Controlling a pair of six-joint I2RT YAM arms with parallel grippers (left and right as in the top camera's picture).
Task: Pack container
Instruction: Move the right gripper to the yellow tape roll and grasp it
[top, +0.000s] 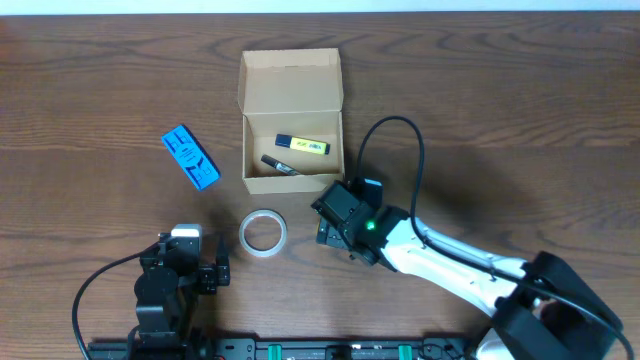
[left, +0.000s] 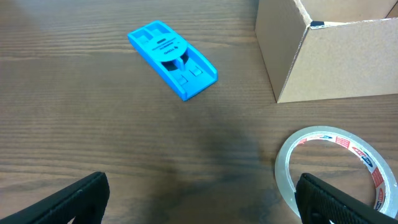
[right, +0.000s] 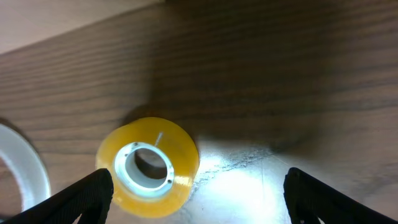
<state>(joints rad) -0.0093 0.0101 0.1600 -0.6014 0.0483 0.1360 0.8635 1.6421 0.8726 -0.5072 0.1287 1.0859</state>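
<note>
The tan cardboard box stands open at the table's middle back, lid flap folded away. A yellow highlighter and a black pen lie inside. My right gripper hangs just in front of the box's right corner, open and empty. The right wrist view shows a yellow tape roll on the table between the open fingers, close to the left one. My left gripper is open and empty near the front edge. The box's corner shows at the upper right of the left wrist view.
A blue flat plastic item lies left of the box; it also shows in the left wrist view. A clear tape ring lies in front of the box, by my left gripper's right finger and left of the yellow roll.
</note>
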